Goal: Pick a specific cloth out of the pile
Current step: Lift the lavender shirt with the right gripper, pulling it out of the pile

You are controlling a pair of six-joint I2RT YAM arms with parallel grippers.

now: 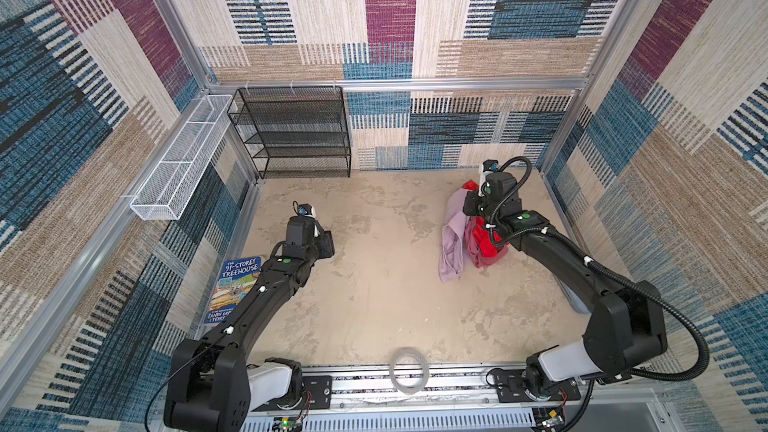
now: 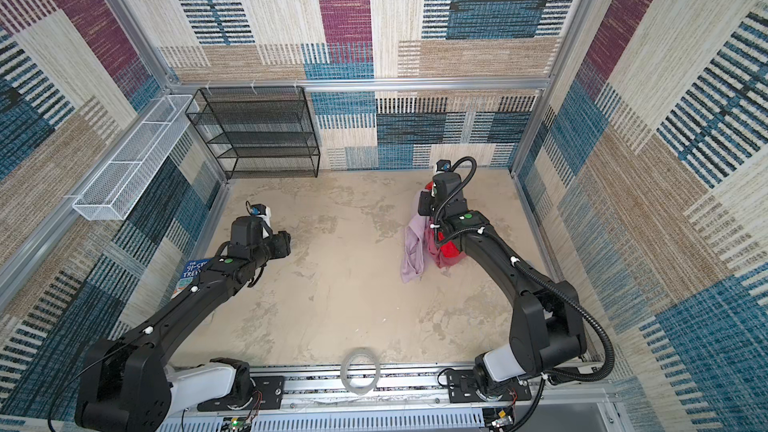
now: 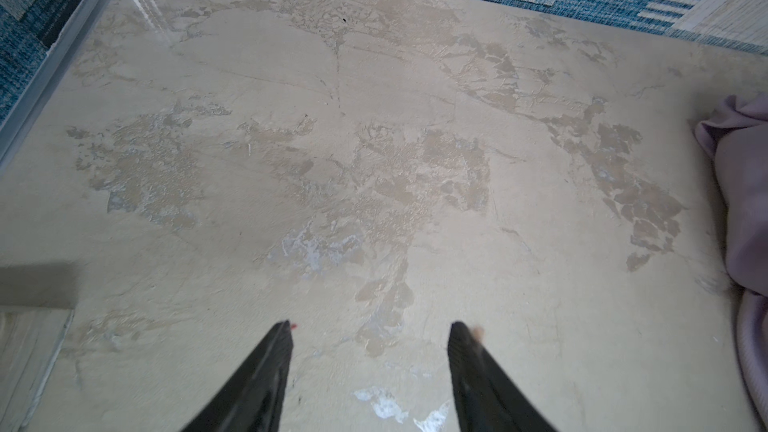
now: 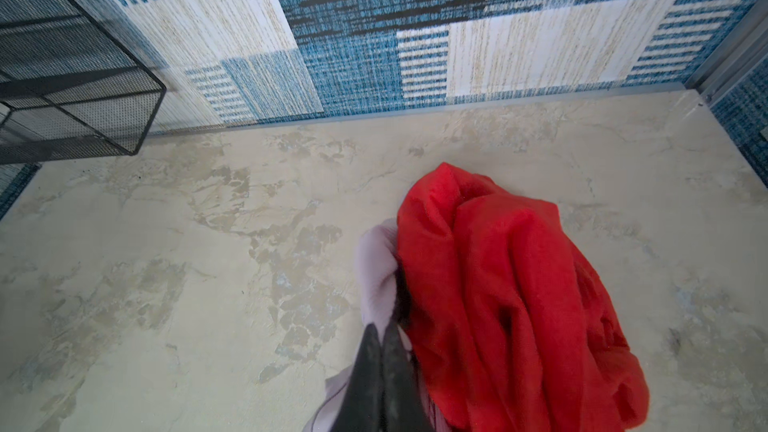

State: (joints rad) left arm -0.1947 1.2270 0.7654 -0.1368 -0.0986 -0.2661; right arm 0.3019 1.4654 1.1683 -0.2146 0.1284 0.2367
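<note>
My right gripper (image 4: pixel 381 326) is shut on a fold of the pale lilac cloth (image 4: pixel 376 268). In both top views the cloth (image 1: pixel 452 243) (image 2: pixel 412 249) hangs in a long strip down to the table right of centre. Tight against it is the pile, a bright red fluffy cloth (image 4: pixel 498 284) (image 1: pixel 492 243) with dusky mauve fabric (image 1: pixel 478 259) at its foot. The red cloth bunches beside the fingers; whether they also pinch it, I cannot tell. My left gripper (image 3: pixel 370 326) (image 1: pixel 328 243) hovers open and empty over bare table at the left. The lilac cloth's edge (image 3: pixel 744 184) shows in its wrist view.
A blue book (image 1: pixel 237 284) lies under the left arm by the left wall. A clear tape roll (image 1: pixel 409 369) sits at the front edge. A black mesh shelf (image 1: pixel 295 130) stands at the back left, with a white wire basket (image 1: pixel 183 160) on the left wall.
</note>
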